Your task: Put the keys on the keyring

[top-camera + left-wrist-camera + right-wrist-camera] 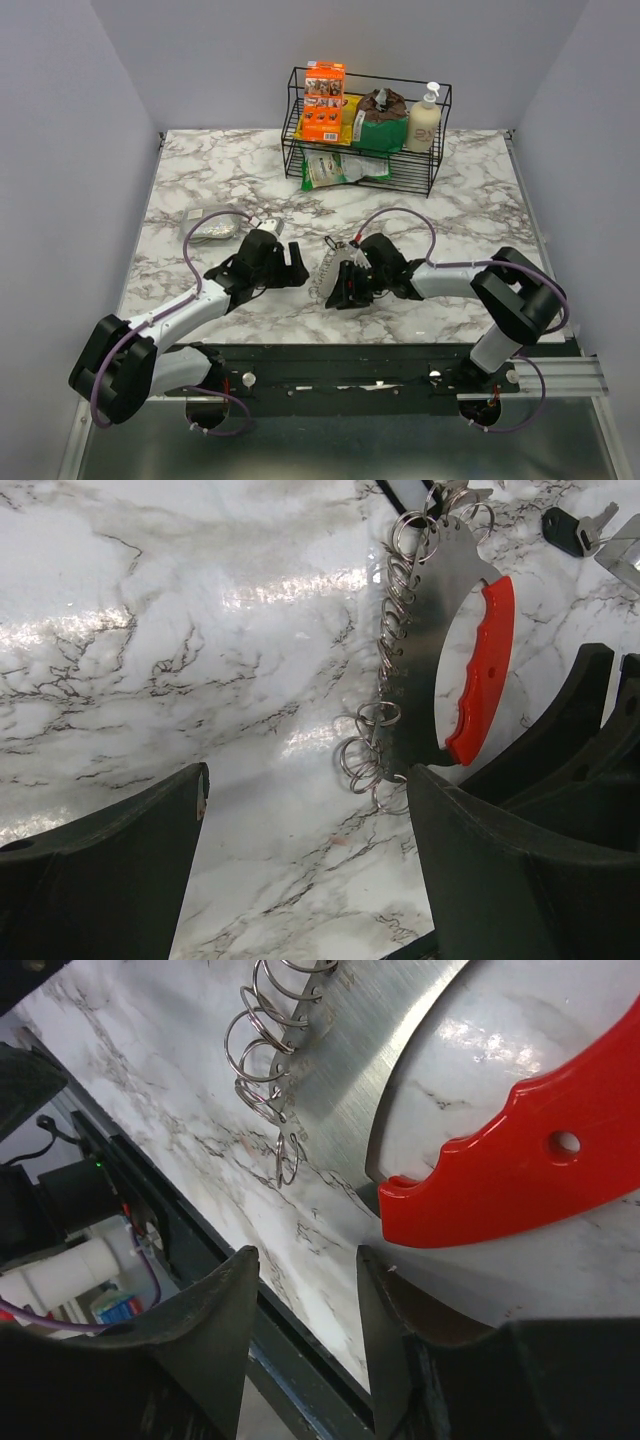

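The keyring tool, a flat metal plate (425, 630) with a red handle (485, 670) and several wire rings (372, 750) along its edge, lies on the marble table between my grippers (325, 268). Silver key shapes (455, 488) are cut off at the top edge of the left wrist view. My left gripper (300, 810) is open and empty, just short of the tool's near end (297, 266). My right gripper (300, 1260) is open and empty at the same end (340, 290). One of its fingers (385, 1290) sits just below the red handle (520, 1160) and plate (370, 1060).
A small dark fob (565, 530) lies beyond the tool. A wire rack (365, 130) with boxes, packets and a soap bottle stands at the back. A silver pouch (213, 229) lies at the left. The table's front edge and frame (200, 1220) are close under my right gripper.
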You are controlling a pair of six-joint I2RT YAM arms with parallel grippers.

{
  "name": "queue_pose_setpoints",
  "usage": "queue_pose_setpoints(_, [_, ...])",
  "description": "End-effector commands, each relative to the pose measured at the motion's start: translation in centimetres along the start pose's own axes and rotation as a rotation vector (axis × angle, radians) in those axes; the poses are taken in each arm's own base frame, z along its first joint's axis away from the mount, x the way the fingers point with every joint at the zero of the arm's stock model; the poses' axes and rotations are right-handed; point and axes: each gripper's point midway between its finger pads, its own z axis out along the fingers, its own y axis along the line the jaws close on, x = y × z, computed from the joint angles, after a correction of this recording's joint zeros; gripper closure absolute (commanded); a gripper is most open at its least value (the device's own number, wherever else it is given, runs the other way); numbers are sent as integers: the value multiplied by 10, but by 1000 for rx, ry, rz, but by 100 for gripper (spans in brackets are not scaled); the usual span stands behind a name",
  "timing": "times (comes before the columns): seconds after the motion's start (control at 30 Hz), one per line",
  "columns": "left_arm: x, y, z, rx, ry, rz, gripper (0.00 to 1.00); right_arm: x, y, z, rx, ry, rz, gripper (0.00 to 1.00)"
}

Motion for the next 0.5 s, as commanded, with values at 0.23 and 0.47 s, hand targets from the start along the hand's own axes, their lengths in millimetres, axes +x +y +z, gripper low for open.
queue_pose_setpoints(0.23, [1,6,0,-16,-26,-24,11,-5,13,14,-88,-41,84,54])
queue_pose_setpoints(0.47, [4,9,0,-17,-29,-38,11,-5,9,21,-63,-58,123,59])
